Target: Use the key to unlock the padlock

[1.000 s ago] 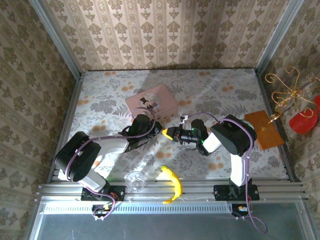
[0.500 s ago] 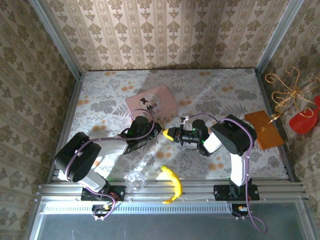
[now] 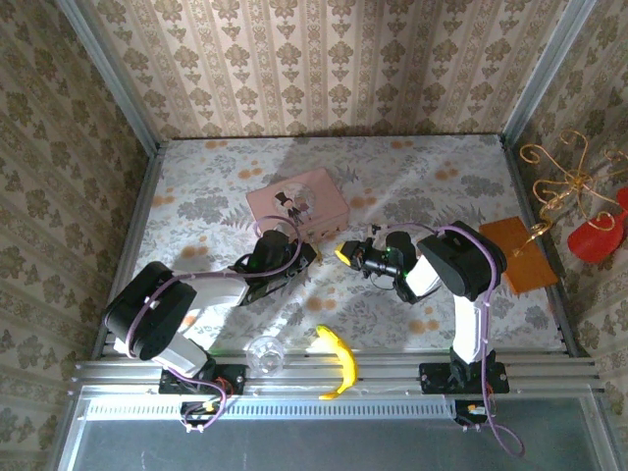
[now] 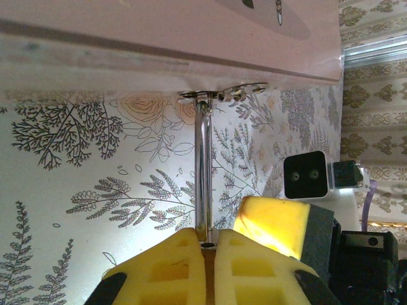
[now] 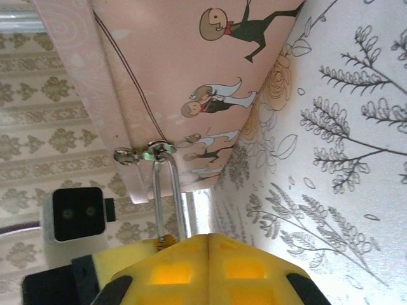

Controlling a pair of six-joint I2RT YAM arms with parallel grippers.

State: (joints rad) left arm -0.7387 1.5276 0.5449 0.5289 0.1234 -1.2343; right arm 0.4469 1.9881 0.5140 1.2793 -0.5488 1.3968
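The left arm (image 3: 186,294) lies low across the table (image 3: 432,172), stretched from its base at the near left up and to the right, and its gripper (image 4: 205,244) ends at the near edge of the pink tin (image 3: 297,203). The right arm (image 3: 461,280) stands up from its base, folds at the elbow and points its gripper (image 3: 342,253) to the left, so the two sets of yellow fingertips sit just beside each other in front of the tin.

The left jaws are clamped on the padlock (image 4: 203,171). Its thin silver loop sticks out from between them toward the tin, while its body is hidden in the pads. At the far end of the loop hang a small ring and some flat metal bits (image 4: 245,90), close to the tin's edge. Whether one of these is the key cannot be told. The right jaws are pressed together, and nothing can be made out between them.

Counted: two arms, two grippers, one padlock, one tin, one banana (image 3: 339,359), one clear glass (image 3: 265,354), one orange mat (image 3: 517,253), one gold wire stand (image 3: 561,184)
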